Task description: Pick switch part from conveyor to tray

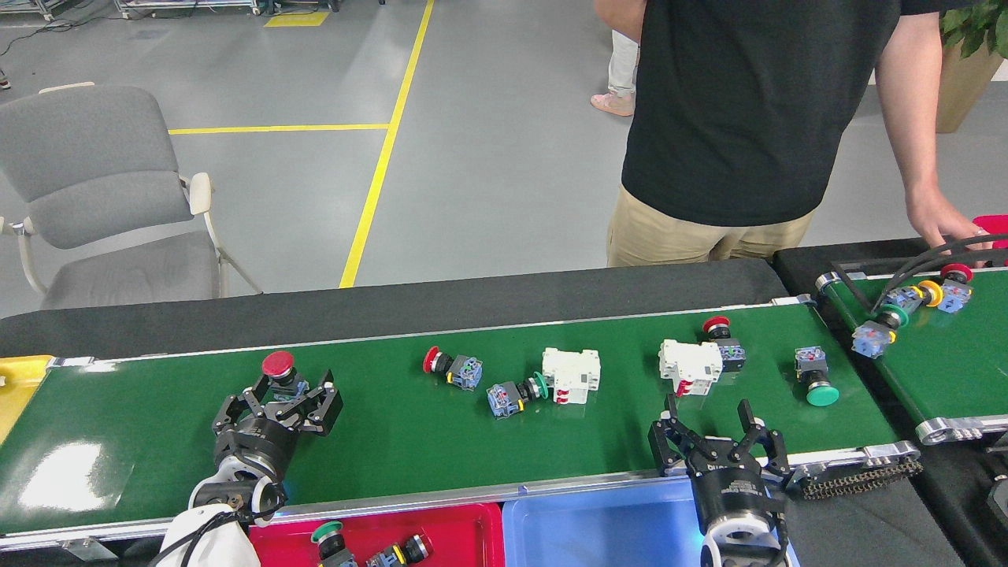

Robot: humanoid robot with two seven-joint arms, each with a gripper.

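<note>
At the far left you see a grey padded chair (102, 197) on the grey floor, and a yellow tray corner (20, 378) touching the left end of the long glossy green conveyor belt (142, 441) with silver side rails. Your left gripper (285, 392) is over the belt, its black fingers spread around the body of a red mushroom-head push-button switch (278, 367); the red cap shows just above the fingers. You cannot tell from here if the fingers touch the switch, but the gripper looks open and has not closed on it.

Below the near rail, a red plastic tray (457, 531) holds a green-capped switch (327, 537) and another dark switch part (402, 550). Beside it on the right is a light blue plastic tray (598, 528).

Further along the belt lie a second red-capped switch (450, 368) on its side, a green-ringed switch with blue block (516, 393) touching a white circuit breaker (572, 376), then another white breaker (690, 366) with a small red-capped switch (723, 342) just behind it, and a green-capped switch (817, 379) near the right end.

Your right gripper (706, 425) is at the near rail, fingers wide apart, holding nothing.

A person in a black shirt (748, 110) stands behind the belt, one hand (941, 228) at the shorter green belt (945, 370) on the right, where more switches (906, 307) lie.
</note>
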